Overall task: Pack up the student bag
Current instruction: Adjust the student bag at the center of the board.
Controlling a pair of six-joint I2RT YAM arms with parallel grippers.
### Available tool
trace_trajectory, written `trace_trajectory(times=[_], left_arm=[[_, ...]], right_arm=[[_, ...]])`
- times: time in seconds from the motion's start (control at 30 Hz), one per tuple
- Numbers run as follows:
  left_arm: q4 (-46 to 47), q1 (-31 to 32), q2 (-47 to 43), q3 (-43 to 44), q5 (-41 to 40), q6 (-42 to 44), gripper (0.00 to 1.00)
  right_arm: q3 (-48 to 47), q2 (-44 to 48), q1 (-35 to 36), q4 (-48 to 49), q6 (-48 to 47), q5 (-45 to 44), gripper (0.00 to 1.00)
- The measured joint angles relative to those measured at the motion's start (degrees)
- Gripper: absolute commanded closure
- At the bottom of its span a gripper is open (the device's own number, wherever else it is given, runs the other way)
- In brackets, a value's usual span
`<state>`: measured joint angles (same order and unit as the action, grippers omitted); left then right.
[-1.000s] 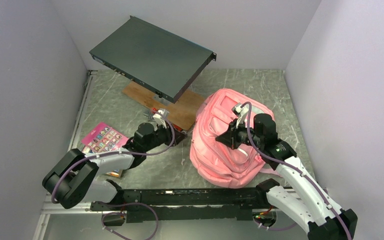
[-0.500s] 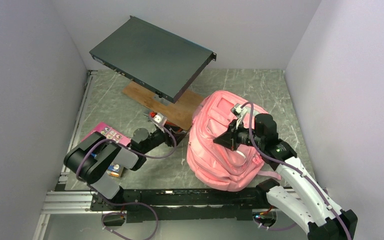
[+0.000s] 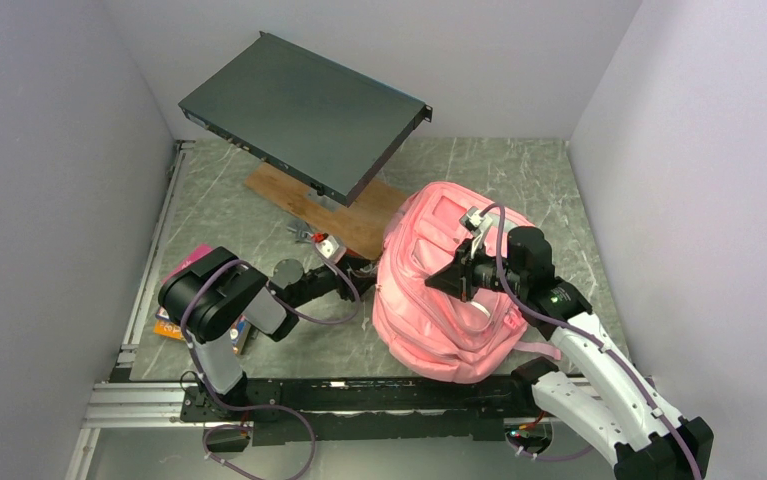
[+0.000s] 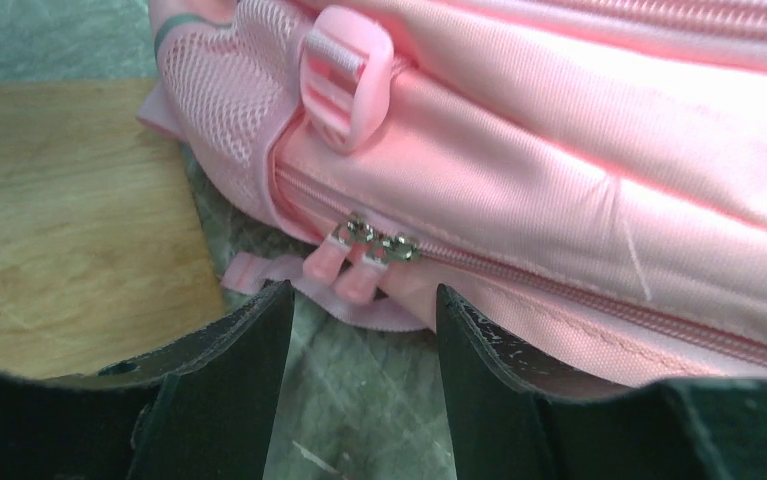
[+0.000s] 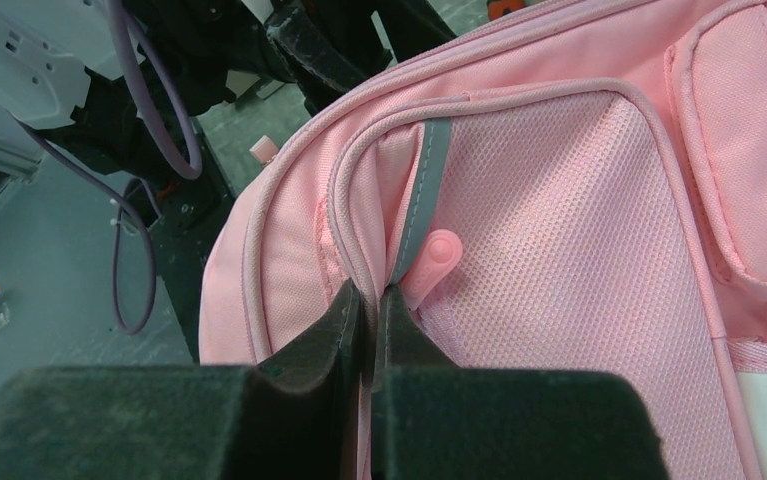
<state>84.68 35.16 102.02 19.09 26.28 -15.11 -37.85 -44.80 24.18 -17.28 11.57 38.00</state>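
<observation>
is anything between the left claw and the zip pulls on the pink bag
Nothing visible. The open left claw faces the student bag and its two zip pulls directly, with only table surface between them; a thin pink strap lies just beneath the pulls.

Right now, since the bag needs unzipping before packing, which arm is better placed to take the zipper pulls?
Left. The left gripper stands open directly facing the two pink zipper pulls low on the student bag. The right gripper is shut, pinching a pocket edge on top.
</observation>
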Motion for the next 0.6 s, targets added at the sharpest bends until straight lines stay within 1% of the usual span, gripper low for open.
trace_trajectory(times=[0.13,0.23,0.3,0.37,0.43,0.5,0.6], left_arm=[[0.4,0.7,0.1,1.9,-0.2,0.5,0.41],[0.6,1.4,0.7,3.6,-0.2,1.0,0.44],[0.7,1.7,1.2,4.5,-0.1,1.1,0.49],[0.9,1.9,1.6,5.0,0.1,1.4,0.57],[0.9,1.9,1.9,5.4,0.5,1.5,0.61],[0.9,2.1,1.9,5.6,1.2,1.9,0.59],[0.9,2.1,1.9,5.7,1.8,2.5,0.52]], right_arm=[[0.1,0.0,0.0,0.3,0.0,0.1,1.00],[0.1,0.0,0.0,0.5,0.0,0.1,1.00],[0.1,0.0,-0.1,0.7,0.0,0.0,1.00],[0.1,0.0,-0.2,0.7,0.0,0.0,1.00],[0.1,0.0,-0.2,0.8,0.0,0.0,1.00],[0.1,0.0,-0.2,0.9,0.0,0.0,1.00],[0.1,0.0,-0.2,0.9,0.0,0.0,1.00]])
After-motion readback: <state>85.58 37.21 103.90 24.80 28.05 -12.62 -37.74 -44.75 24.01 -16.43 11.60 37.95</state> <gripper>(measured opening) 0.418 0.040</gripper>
